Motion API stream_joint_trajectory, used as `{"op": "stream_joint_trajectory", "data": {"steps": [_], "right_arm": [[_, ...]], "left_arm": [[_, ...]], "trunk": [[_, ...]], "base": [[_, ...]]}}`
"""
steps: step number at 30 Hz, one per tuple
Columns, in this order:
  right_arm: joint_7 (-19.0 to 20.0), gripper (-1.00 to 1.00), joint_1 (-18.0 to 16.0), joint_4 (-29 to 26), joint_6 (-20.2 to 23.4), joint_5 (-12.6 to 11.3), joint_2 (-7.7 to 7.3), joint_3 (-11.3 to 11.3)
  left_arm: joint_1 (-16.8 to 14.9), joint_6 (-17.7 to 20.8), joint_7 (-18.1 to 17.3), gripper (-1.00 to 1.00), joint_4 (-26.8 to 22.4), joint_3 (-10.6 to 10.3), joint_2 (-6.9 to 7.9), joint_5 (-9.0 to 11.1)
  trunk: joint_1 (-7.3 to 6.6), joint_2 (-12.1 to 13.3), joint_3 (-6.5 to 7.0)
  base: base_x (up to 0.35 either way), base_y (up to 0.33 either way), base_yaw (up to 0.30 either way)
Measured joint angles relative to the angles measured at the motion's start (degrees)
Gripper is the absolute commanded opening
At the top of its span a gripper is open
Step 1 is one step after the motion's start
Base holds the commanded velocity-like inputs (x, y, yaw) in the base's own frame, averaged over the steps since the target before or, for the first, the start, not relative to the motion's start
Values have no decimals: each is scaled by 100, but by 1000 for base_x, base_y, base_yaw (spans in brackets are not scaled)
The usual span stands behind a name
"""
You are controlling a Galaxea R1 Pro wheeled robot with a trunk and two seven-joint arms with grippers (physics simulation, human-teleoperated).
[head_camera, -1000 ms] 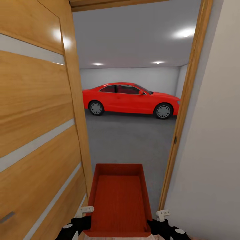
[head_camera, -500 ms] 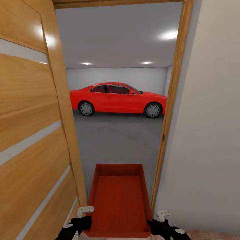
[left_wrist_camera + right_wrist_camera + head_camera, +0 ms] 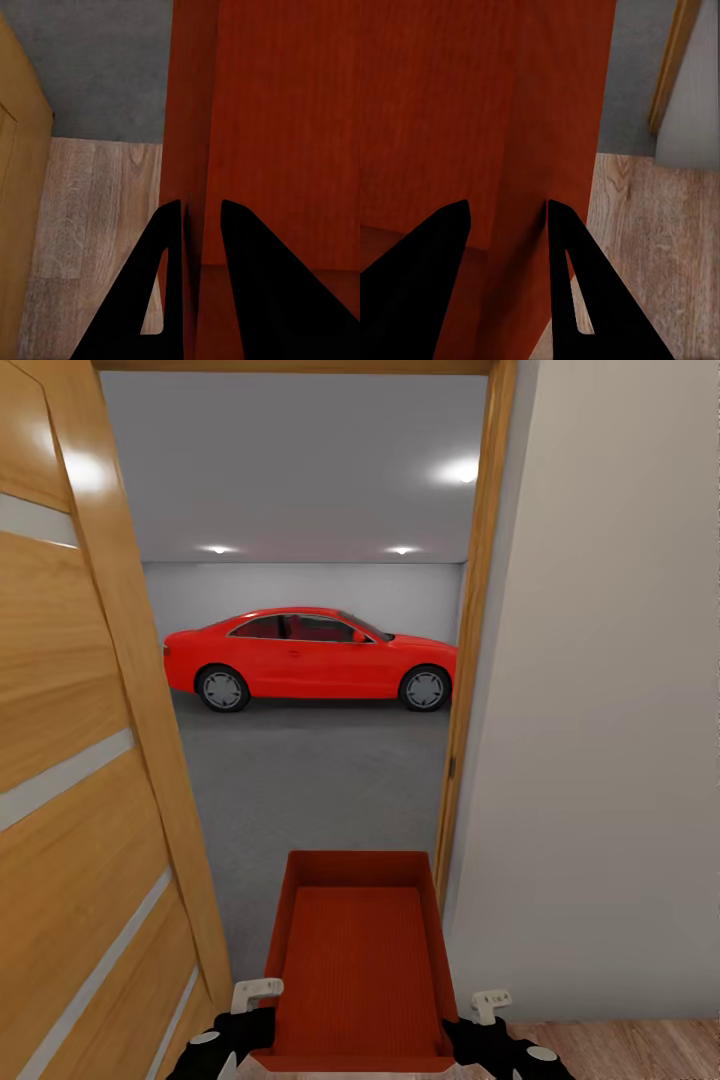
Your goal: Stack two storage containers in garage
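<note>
I hold one orange-red storage container point(image 3: 360, 960) low in front of me, open side up and empty. My left gripper point(image 3: 258, 1000) is shut on its left wall and my right gripper point(image 3: 482, 1005) on its right wall. In the left wrist view, the left gripper point(image 3: 201, 217) has its black fingers on either side of the container wall point(image 3: 191, 112). The right wrist view shows the right gripper point(image 3: 504, 214) clamping the opposite wall point(image 3: 547, 112) the same way. Through the doorway lies the garage with its dark grey floor point(image 3: 320, 780). Light wood planks point(image 3: 620, 1050) are under me.
An open wooden door point(image 3: 80, 760) stands close on my left. The door frame's right post point(image 3: 468, 660) and a pale wall point(image 3: 600, 710) are close on my right. A red car point(image 3: 310, 655) is parked across the far side of the garage.
The whole picture has slid left, so the camera has moved: more wall shows at the right and less door at the left. The container stays gripped in the same place.
</note>
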Motion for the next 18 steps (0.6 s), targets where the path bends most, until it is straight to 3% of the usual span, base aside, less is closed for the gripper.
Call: {"op": "stream_joint_trajectory", "data": {"steps": [18], "right_arm": [[18, -100, 0, -1, -4, 2, -14, -9]], "left_arm": [[0, -6, 2, -100, -1, 5, -16, -16]], "trunk": [[0, 0, 0]], "base": [[0, 0, -3]]}}
